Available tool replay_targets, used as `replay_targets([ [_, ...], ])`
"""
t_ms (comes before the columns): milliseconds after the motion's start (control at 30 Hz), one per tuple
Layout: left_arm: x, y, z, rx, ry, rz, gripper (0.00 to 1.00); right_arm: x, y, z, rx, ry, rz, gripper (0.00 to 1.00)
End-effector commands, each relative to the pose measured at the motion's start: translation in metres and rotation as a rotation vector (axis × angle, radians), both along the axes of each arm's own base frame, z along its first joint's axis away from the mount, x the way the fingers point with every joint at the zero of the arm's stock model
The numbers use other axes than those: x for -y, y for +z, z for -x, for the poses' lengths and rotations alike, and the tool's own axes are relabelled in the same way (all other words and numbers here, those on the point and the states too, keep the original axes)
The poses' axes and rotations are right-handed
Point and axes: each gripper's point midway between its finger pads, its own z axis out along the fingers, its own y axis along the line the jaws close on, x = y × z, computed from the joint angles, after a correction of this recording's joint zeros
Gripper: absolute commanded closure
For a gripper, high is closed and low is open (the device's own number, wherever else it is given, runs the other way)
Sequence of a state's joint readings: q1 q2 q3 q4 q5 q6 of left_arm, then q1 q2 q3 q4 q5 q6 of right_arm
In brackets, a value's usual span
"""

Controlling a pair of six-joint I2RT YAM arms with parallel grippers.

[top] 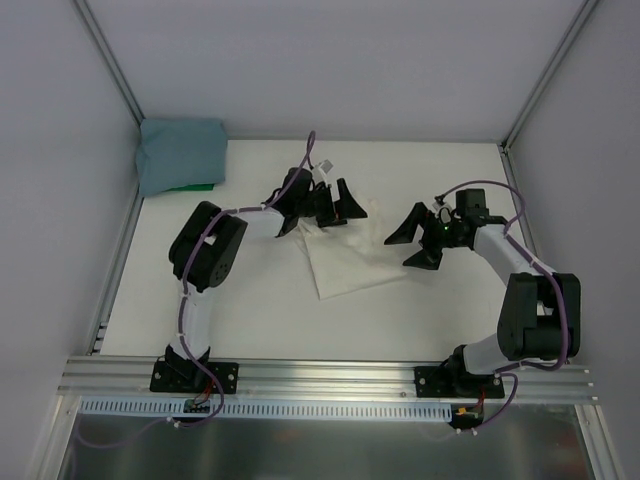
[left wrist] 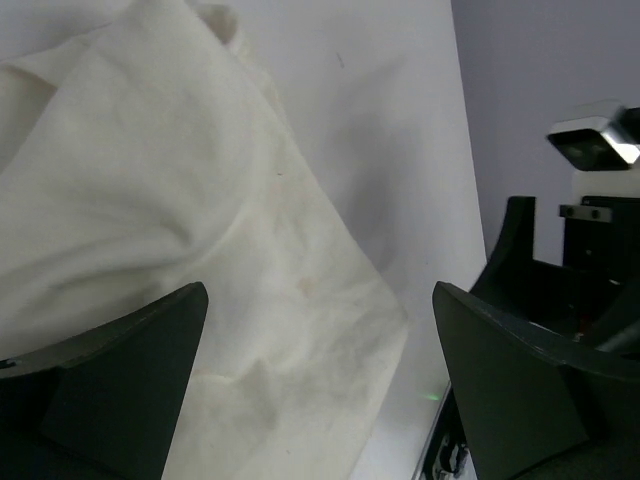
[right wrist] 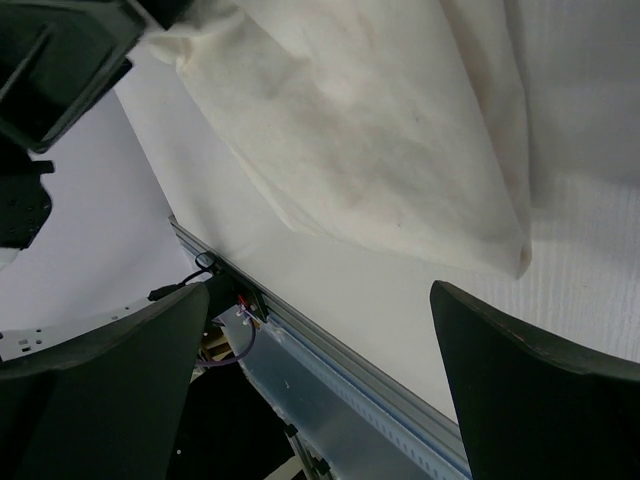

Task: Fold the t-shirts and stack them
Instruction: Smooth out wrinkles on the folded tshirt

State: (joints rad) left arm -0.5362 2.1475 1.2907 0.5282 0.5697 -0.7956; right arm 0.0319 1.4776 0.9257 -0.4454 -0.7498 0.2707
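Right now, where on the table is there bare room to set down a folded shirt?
Widest bare patch: the near strip of the table between the cream shirt and the front rail. Another lies along the back wall, right of the teal shirt. The middle is crowded: the open left gripper and right gripper hang at the cream shirt's edges.

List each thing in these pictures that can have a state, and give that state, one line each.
Cream t-shirt, lying rumpled and partly folded on the table, not held.
Teal t-shirt, folded, in the table's far left corner.
Left claw, open, empty, over the cream t-shirt's edge.
Right claw, open, empty, beside the cream t-shirt.
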Motion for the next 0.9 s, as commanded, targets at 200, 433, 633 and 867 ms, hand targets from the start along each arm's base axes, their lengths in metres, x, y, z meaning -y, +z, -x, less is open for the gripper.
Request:
replay_targets([
  [200, -0.023, 0.146, 0.025, 0.279, -0.031, 0.033, 0.01, 0.0, 0.01, 0.009, 0.043, 0.006, -0.017, 0.01],
  [433, -0.041, 0.114, 0.042, 0.225, -0.002, -0.036, 0.01, 0.0, 0.014, 0.012, 0.055, 0.005, -0.018, 0.0],
  [633, -0.056, 0.075, 0.045, 0.16, 0.028, -0.097, 0.01, 0.001, 0.013, 0.015, 0.054, 0.009, -0.014, 0.0],
  [867, -0.073, 0.028, 0.047, 0.069, 0.06, -0.125, 0.01, 0.001, 0.012, 0.015, 0.05, 0.011, -0.013, 0.01],
])
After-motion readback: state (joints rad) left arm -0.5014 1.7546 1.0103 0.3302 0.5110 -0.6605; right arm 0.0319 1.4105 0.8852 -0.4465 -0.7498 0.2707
